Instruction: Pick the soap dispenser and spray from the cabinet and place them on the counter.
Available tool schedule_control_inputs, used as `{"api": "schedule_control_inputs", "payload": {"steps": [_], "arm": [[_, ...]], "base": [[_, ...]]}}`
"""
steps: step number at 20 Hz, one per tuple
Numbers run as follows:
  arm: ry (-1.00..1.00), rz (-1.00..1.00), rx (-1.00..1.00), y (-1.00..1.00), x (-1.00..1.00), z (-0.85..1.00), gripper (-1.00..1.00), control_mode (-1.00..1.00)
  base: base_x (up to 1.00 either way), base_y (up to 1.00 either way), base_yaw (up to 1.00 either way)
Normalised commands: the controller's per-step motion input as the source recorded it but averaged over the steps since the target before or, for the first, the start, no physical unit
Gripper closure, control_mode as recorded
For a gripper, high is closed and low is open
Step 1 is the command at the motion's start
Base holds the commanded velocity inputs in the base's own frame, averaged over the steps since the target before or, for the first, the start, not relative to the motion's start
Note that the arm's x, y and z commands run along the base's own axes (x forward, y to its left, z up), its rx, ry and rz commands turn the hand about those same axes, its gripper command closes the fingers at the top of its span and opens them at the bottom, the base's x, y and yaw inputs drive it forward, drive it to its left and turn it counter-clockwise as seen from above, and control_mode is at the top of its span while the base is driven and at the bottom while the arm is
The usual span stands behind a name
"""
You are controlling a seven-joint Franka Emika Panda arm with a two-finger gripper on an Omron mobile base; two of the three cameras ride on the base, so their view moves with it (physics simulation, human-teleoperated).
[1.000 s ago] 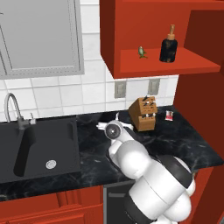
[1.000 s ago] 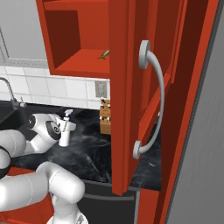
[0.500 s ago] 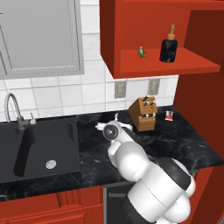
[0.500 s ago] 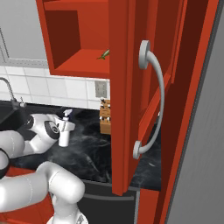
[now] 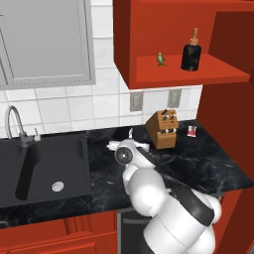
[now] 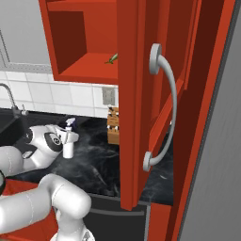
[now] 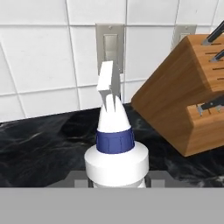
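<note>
The jaws gripped the spray upright just above the tabletop; release came next, then the soap dispenser.

The black marble-look surface carries a wooden knife block standing near the tiled wall, with a small red-and-white item just beside it toward the right. A black sink basin is set into the surface at the left. Above, the open red cabinet's shelf holds the dark soap dispenser upright and a small green figure to its left, apart.
</note>
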Motion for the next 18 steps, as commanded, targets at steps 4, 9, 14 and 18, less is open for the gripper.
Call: {"api": "schedule_control_inputs", "payload": {"steps": [4, 9, 14, 18], "arm": [[-0.05, 0.0, 0.0, 0.0, -0.16, -0.25, 1.0, -1.0], [-0.05, 0.0, 0.0, 0.0, -0.15, -0.17, 1.0, -1.0], [-0.04, 0.0, 0.0, -0.06, -0.17, -0.15, 1.0, -1.0], [-0.02, 0.0, 0.0, -0.07, -0.16, -0.15, 1.0, -1.0]], "base": [[0.0, 0.0, 0.0], [0.0, 0.0, 0.0], [0.0, 0.0, 0.0], [0.0, 0.0, 0.0]]}}
